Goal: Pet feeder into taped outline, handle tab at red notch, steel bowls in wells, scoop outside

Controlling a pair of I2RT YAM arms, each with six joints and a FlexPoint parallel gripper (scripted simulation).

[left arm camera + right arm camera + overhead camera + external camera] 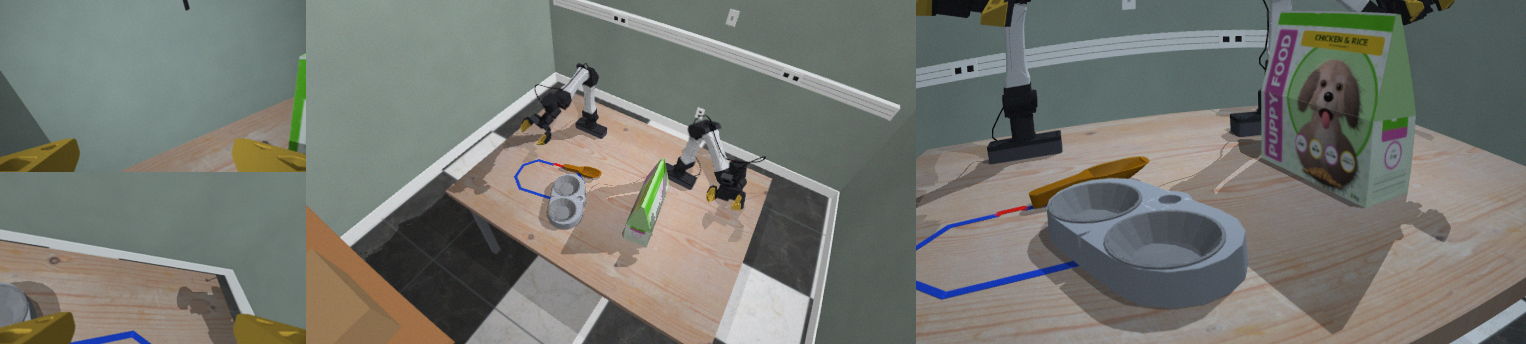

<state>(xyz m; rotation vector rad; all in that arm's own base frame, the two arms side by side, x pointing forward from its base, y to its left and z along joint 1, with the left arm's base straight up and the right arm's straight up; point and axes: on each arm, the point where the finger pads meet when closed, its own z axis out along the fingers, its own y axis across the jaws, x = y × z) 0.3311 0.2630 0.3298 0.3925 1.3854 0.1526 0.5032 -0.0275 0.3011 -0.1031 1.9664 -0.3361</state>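
A wooden surface (611,220) (1296,295) (215,147) (115,283) stands near green walls (431,55) (1186,80) (154,69) (161,206) over a dark and pale floor (451,265). Open wood lies between the bag (648,205) (1336,110) (297,111) and front edge. Both the left pincer (724,199) (1430,7) (155,145) and right pincer (534,132) (961,9) (154,320) are wide, raised and holding nothing. The feeder (581,201) (1226,280) (13,304) overlaps the outline's (518,182) (1011,278) (104,338) end; the scoop (582,170) (1091,177) lies beside it, near the red notch (558,165) (1012,210).

Puppy food bag (651,205) (1336,110) (297,111) upright, wall outlets (700,112), white baseboard (831,240) (115,253), tiled flr (456,260).
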